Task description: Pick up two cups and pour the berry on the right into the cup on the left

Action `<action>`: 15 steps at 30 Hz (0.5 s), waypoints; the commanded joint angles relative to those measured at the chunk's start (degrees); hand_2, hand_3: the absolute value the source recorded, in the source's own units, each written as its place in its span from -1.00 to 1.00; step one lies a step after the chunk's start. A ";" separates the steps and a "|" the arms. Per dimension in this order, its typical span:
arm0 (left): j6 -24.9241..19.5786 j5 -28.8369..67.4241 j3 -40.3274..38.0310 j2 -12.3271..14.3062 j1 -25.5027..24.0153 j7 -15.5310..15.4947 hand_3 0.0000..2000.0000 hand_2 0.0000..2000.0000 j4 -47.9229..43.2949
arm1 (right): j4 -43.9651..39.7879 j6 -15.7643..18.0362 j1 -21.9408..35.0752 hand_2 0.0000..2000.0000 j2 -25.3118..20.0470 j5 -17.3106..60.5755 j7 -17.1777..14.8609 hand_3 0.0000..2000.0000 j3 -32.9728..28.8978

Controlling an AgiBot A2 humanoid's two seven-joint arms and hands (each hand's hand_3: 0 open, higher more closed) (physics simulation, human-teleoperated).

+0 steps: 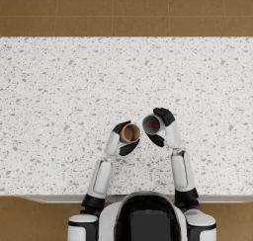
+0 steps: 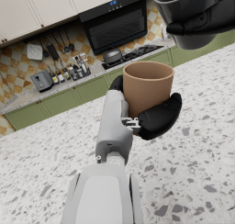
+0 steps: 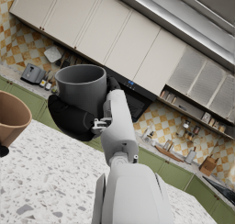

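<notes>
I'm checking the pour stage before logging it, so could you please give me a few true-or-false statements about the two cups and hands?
1. The left hand holds the brown cup. True.
2. The grey cup stands on the counter. False: the right hand holds it, lifted.
3. Something red shows inside the grey cup. True.
4. The grey cup is upright. False: it tips toward the brown cup.
5. The brown cup lies on its side. False: it is held upright.
</notes>
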 commanded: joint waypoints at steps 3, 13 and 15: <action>-0.03 0.10 1.16 1.08 2.28 0.00 0.28 1.00 1.10 | 0.01 0.08 3.82 1.00 -1.75 5.50 -0.01 0.28 2.00; -0.14 0.16 0.74 1.30 2.11 -0.01 0.28 1.00 1.90 | 3.25 0.43 5.47 1.00 0.07 23.88 0.08 0.28 6.76; -0.14 0.16 0.95 1.31 2.01 -0.01 0.28 1.00 1.55 | 3.60 0.42 4.97 1.00 -2.08 27.56 0.08 0.28 5.21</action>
